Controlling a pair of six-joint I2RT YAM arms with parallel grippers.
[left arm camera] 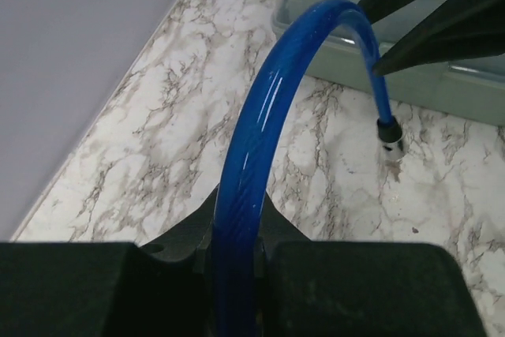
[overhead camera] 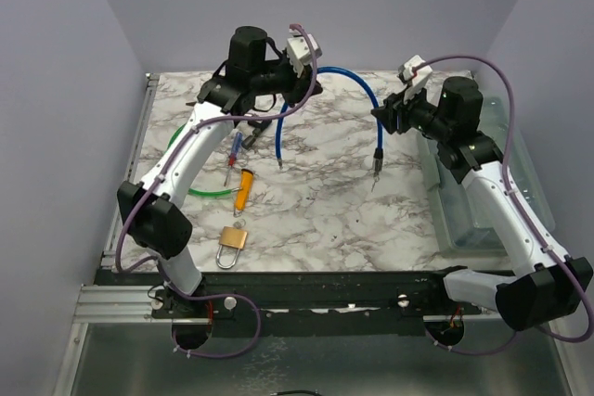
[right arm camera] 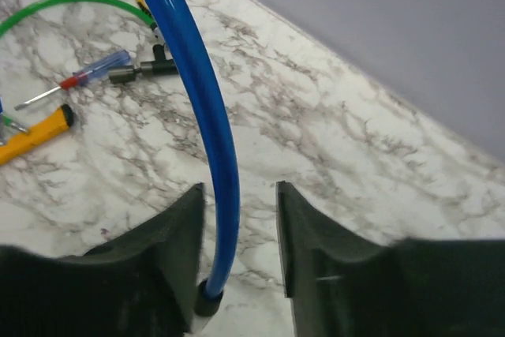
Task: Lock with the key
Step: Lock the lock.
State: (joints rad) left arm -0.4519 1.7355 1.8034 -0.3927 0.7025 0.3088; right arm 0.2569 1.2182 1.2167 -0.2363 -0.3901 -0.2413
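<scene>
A brass padlock [overhead camera: 232, 240] lies on the marble table near the front left. I cannot make out a key. A blue cable [overhead camera: 345, 71] arcs across the back of the table. My left gripper [overhead camera: 302, 90] is shut on it; in the left wrist view the cable [left arm camera: 260, 155] rises out of the closed gripper [left arm camera: 237, 250]. My right gripper [overhead camera: 385, 116] is open around the cable's far part. In the right wrist view the cable [right arm camera: 213, 116] passes between the jaws of the gripper [right arm camera: 239, 226], close to the left finger, its black end cap low.
A red-and-blue screwdriver [overhead camera: 234, 153], a yellow-handled tool [overhead camera: 243, 187] and a green cable [overhead camera: 186, 183] lie left of centre, behind the padlock. A clear plastic bin [overhead camera: 473, 192] stands along the right edge under the right arm. Purple walls close in on three sides.
</scene>
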